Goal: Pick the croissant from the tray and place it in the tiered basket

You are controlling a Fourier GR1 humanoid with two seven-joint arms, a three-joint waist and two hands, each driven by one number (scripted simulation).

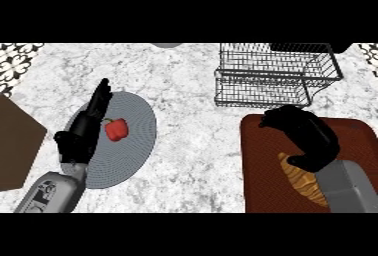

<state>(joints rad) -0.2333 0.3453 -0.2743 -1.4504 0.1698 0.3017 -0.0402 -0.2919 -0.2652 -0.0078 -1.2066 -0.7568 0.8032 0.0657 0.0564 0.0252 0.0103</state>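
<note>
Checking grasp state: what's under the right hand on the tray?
The croissant lies on the brown tray, partly covered by the right hand and forearm. Its right side is hidden, so contact can't be confirmed. The tiered basket holds nothing visible.

My right hand (306, 135) hangs with fingers curled downward; my left hand (87, 122) rests open, fingers straight.

White-grey marble counter (184, 150); patterned tiles (16, 55) at the far corners.
</note>
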